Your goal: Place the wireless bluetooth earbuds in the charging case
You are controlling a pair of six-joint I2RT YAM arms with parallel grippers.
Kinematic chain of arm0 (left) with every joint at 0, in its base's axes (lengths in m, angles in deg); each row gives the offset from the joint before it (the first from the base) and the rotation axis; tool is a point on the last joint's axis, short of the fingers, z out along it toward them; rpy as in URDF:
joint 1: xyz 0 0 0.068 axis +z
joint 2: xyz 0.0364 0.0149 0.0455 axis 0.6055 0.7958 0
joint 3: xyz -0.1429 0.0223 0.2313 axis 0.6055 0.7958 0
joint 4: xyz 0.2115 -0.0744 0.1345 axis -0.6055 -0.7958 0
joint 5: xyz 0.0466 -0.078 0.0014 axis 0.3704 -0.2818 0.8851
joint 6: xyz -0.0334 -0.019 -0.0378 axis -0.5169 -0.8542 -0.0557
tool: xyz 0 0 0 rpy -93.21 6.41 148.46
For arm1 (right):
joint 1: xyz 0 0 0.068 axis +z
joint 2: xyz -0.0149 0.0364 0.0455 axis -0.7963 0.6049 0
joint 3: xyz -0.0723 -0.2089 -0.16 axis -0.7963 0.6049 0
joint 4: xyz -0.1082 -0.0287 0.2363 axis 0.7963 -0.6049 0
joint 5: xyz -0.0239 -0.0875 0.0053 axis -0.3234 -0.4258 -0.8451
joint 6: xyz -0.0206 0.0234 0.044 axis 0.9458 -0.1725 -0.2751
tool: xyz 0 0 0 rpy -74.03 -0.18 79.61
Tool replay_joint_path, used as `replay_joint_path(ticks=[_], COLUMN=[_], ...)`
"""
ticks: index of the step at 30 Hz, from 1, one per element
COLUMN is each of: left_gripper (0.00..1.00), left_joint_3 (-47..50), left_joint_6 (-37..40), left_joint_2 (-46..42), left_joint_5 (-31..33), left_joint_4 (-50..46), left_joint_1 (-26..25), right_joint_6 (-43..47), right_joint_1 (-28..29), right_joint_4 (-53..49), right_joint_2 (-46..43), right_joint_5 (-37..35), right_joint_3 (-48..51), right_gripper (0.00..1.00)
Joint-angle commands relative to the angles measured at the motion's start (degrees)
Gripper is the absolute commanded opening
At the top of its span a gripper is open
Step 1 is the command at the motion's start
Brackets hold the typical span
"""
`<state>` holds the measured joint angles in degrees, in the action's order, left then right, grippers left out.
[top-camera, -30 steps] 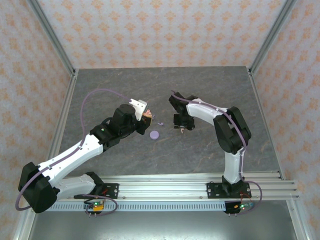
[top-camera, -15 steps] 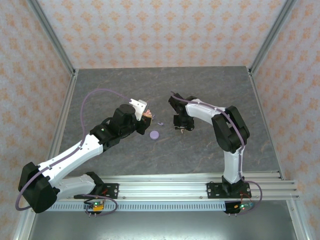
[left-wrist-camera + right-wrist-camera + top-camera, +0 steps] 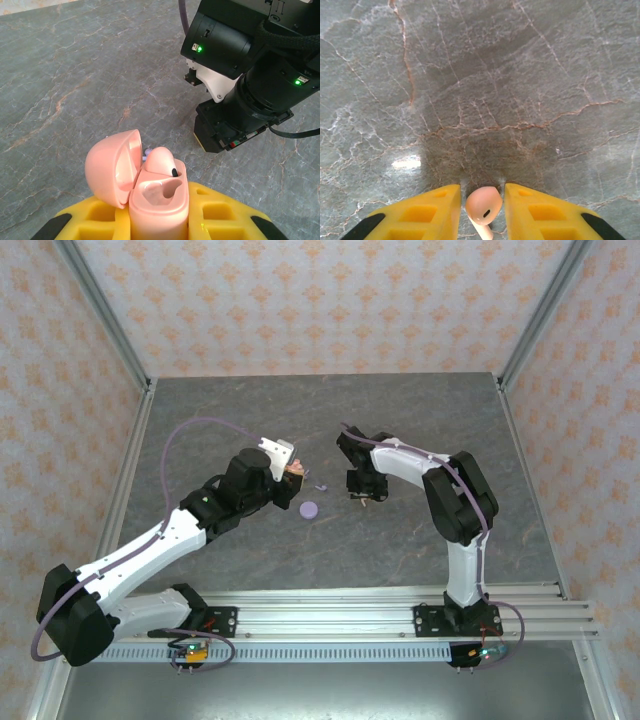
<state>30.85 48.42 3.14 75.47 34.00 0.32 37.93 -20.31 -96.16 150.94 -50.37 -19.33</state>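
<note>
Near the middle of the table [image 3: 420, 540], nearest to us, lies a purple disc [image 3: 309, 509]. Just right of it and slightly farther, the right gripper [image 3: 482, 190] points down with a pink earbud [image 3: 484, 206] between its fingers. The jaws stand close on both sides, but we cannot tell whether they pinch it. A lilac earbud [image 3: 321, 486] lies on the table between the two grippers. Farther left, the left gripper [image 3: 159, 222] is clenched on the pink case [image 3: 159, 200], which has its lid open and a seated earbud [image 3: 160, 159] beside an empty socket. We judge the step in hand to be picking up the second pink earbud. Next we need a firm pinch, a lift, and a carry to the empty socket, stem down.
</note>
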Motion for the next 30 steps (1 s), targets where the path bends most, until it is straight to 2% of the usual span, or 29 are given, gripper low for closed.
replay_joint_path(ticks=[1,13,20,30], left_gripper=[0.14,0.14,0.14,0.14], left_joint_3=[-1.3,-1.2,-1.4,-1.7], left_joint_6=[0.2,0.2,0.3,0.1], left_joint_2=[-0.3,-0.4,-0.4,0.0], left_joint_5=[0.1,0.1,-0.1,-0.8], left_joint_4=[0.6,0.6,0.5,0.7], left_joint_1=[0.7,0.7,0.7,0.6], right_joint_6=[-0.2,0.7,0.7,-0.1], right_joint_1=[-0.7,-1.2,-1.5,-2.2], right_joint_4=[0.4,1.2,1.9,4.2], right_joint_2=[0.7,0.8,1.1,-4.8], right_joint_5=[-0.9,0.3,1.1,1.0], right_joint_3=[-0.6,-0.6,0.3,3.3], right_gripper=[0.3,0.31,0.22,0.2])
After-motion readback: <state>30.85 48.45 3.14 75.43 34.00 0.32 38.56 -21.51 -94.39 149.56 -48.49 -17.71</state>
